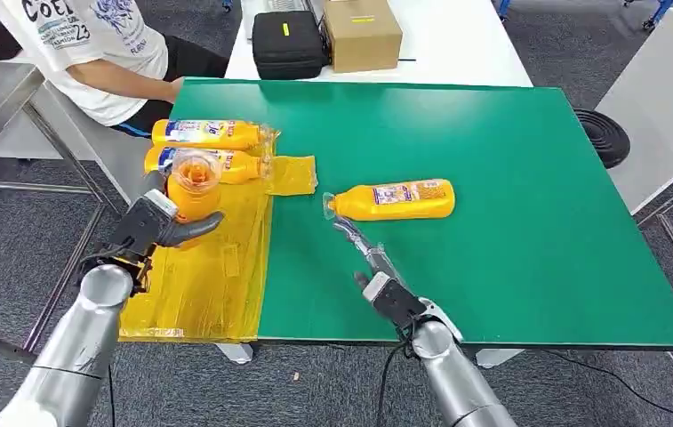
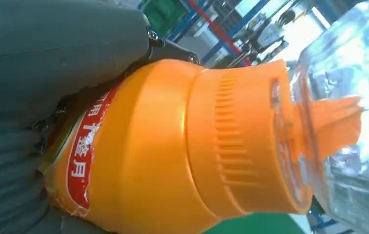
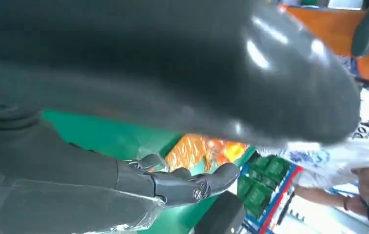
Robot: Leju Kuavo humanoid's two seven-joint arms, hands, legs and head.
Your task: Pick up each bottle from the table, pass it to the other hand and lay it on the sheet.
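**Head view: bottle held over the sheet**

We see the green tabletop [image 1: 528, 178] with the yellow sheet [image 1: 199, 276] at its left edge, where two bottles [image 1: 208, 133] already lie. One more bottle [image 1: 399, 199] rests on the green. Our left hand [image 1: 150, 227] grips a bottle [image 1: 192, 182], cap end towards the camera, above the sheet. Our right hand [image 1: 372, 267] holds nothing, its fingers stretched out near the lying bottle's cap. We judge the held one could roll off the sheet if released too high.
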